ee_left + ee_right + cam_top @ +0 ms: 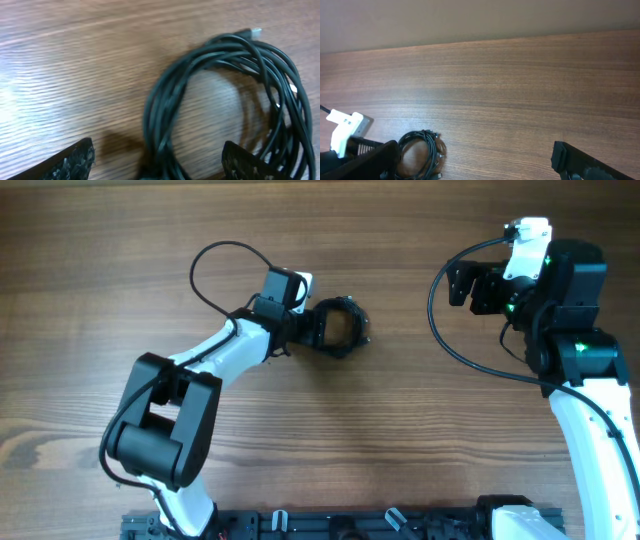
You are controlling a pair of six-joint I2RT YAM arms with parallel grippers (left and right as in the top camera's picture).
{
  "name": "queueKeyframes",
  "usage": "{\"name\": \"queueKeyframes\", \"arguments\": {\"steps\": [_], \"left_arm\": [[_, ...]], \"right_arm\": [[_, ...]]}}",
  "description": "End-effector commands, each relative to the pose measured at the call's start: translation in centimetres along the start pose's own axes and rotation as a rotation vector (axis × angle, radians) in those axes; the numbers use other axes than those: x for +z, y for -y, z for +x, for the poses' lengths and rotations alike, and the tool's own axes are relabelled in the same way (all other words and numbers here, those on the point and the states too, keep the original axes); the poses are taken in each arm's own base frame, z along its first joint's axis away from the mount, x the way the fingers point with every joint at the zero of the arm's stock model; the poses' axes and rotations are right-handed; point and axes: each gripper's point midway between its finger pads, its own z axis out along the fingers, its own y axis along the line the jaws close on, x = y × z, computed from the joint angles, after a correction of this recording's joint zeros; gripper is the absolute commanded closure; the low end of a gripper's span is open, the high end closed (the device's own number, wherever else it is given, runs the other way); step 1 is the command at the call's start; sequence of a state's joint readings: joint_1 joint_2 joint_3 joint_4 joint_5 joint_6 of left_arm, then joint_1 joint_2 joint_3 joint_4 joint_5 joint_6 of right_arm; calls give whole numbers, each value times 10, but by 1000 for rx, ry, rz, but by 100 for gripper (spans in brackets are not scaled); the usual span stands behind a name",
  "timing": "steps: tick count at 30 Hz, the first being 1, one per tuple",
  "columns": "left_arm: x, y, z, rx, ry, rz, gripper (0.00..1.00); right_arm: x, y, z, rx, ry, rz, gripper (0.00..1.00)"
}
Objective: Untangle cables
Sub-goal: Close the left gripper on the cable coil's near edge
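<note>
The cables (360,330) are several thin black wires wound into one round coil on the wooden table, near its middle. In the left wrist view the coil (220,60) fills the right half, with a white-tipped plug (255,32) at its far edge. My left gripper (316,328) is open. Its two fingers straddle the near side of the coil, and the bundled strands run between them without being pinched (160,162). My right gripper (472,288) is open and empty, off at the far right, well away from the coil. The coil shows small at the lower left of the right wrist view (422,150).
The left arm's own thicker black cable (215,260) loops over the table behind its wrist. The right arm's cable (450,345) arcs between the coil and the right arm. A black rail (330,525) runs along the front edge. The left wrist's white part (345,127) shows.
</note>
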State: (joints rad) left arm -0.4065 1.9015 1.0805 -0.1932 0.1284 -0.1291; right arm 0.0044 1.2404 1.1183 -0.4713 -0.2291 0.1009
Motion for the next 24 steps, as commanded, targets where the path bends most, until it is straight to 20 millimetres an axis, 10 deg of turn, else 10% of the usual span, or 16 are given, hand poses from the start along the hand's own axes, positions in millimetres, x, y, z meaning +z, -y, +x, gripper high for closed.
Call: {"name": "queueKeyframes", "arguments": {"steps": [1, 24], "left_arm": [[10, 24, 3, 66, -13, 56, 16], [15, -11, 0, 83, 19, -168, 33]], "right_arm": [[6, -4, 6, -14, -21, -23, 0], [6, -4, 6, -17, -23, -23, 0]]}}
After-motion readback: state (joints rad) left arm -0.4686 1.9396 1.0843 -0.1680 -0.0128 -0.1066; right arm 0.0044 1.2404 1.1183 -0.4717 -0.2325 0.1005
